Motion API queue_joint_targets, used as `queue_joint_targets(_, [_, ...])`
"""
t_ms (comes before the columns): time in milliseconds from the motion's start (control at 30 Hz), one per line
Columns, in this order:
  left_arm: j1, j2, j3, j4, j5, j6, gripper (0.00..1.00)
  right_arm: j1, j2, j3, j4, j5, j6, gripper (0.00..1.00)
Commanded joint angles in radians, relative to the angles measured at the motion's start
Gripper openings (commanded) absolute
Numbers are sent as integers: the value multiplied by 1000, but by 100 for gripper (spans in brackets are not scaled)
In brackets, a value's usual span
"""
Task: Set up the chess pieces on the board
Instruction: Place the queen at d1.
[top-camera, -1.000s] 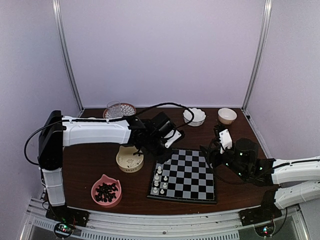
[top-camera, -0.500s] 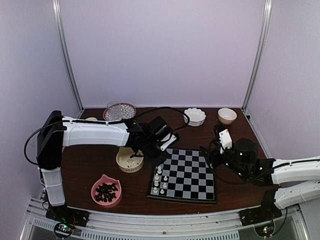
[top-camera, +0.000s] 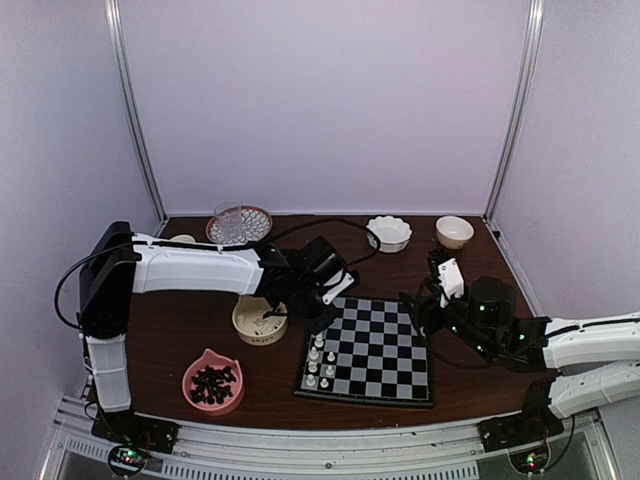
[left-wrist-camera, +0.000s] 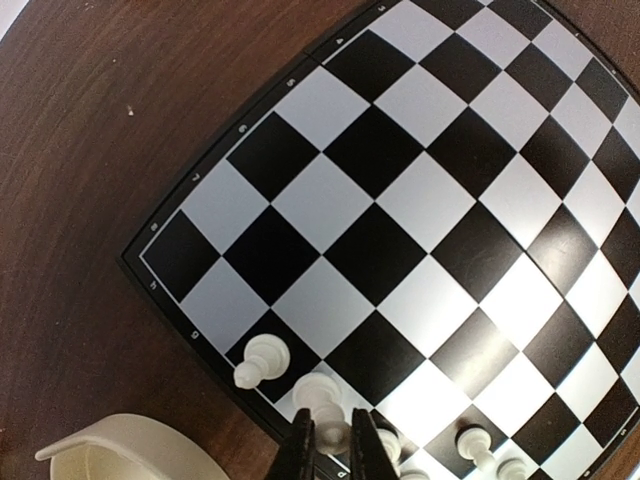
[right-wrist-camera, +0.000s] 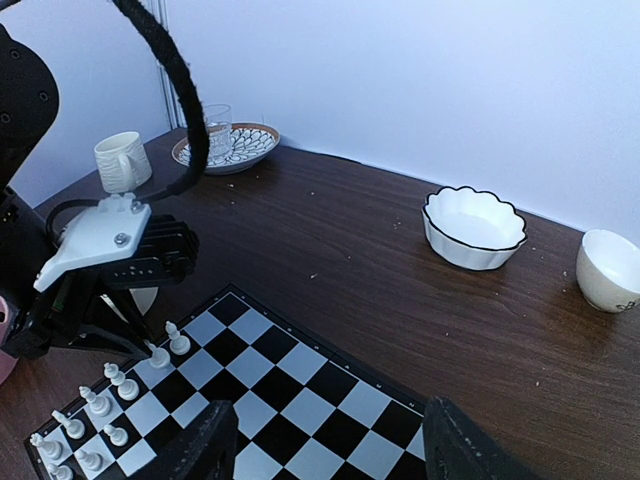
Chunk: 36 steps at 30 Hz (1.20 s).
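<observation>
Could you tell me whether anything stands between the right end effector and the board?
Nothing visible does: the right end effector faces the board directly; the chess pieces and left end effector sit along its opposite edge.

The left arm (top-camera: 190, 268) lies across the counter (top-camera: 180, 330) from the frame's left side to the upper left corner of the board (top-camera: 385, 350). Its end effector (left-wrist-camera: 332, 440) is low there, pinching a chess piece (left-wrist-camera: 320, 392). White pieces (top-camera: 318, 362) crowd the board's left columns, with a yellow bowl (top-camera: 259, 320) just beside that edge. The right end effector (right-wrist-camera: 330, 445), jaws apart, hangs at the board's right edge. The centre and right squares are bare, as is the counter behind, up to the white bowl (top-camera: 389, 233).
</observation>
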Motion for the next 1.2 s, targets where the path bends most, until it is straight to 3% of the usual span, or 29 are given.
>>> queue_joint_targets(0, [7,15,-8,35,17,11,7,-5,1,1,14,-9,6,67])
queue_joint_targets(1167, [7,24,-20,6,16,18,8,-5,1,2,12,-11,6,67])
